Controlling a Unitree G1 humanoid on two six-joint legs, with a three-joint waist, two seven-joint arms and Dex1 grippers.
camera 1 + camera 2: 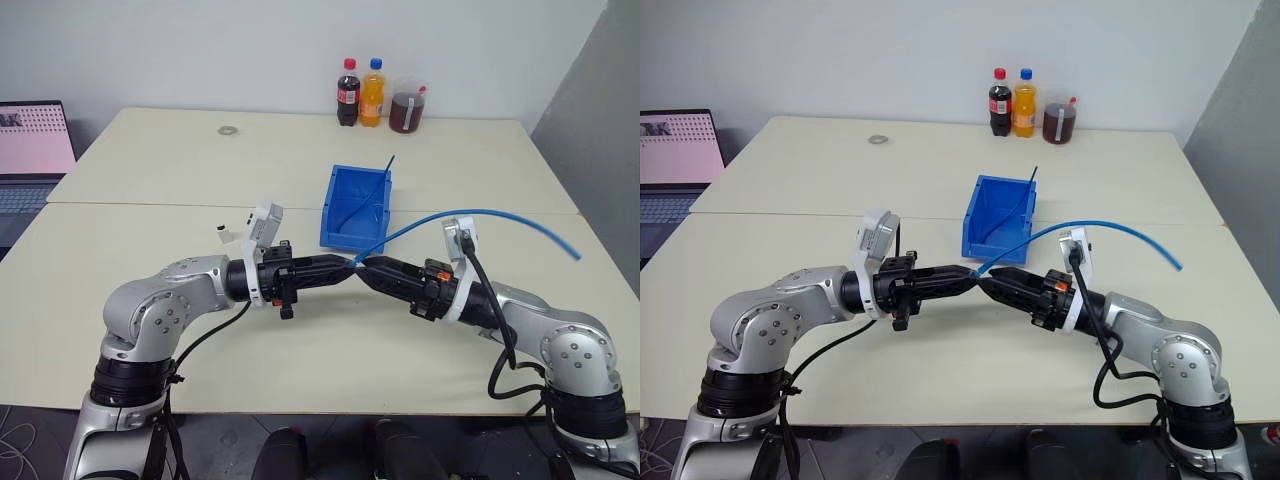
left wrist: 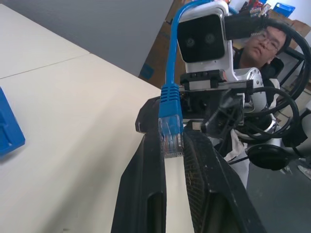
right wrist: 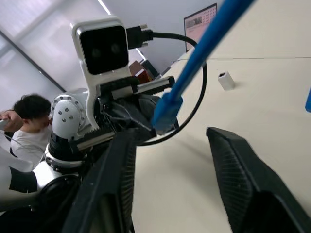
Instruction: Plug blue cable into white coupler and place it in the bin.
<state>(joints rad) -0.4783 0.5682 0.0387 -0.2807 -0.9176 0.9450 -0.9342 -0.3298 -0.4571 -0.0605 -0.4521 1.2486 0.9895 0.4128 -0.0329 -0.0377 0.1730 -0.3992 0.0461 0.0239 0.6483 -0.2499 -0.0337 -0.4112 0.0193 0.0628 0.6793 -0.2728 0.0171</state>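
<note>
With the blue cable (image 2: pixel 170 97) pinched at its plug by the left gripper (image 2: pixel 171 145) and the right gripper (image 3: pixel 170 145) standing spread, the white coupler (image 1: pixel 224 235) lies well left on the table, nearer the left arm.

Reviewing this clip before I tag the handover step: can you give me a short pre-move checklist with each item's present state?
1. Left gripper shut on the blue cable at its plug: ok.
2. Right gripper open, clear of cable: ok.
3. White coupler within view on the table, not yet picked up: ok.
4. Plug seated in coupler: not ok.
5. Bin free to receive: cannot tell; a thin blue cord leans in it.
</note>
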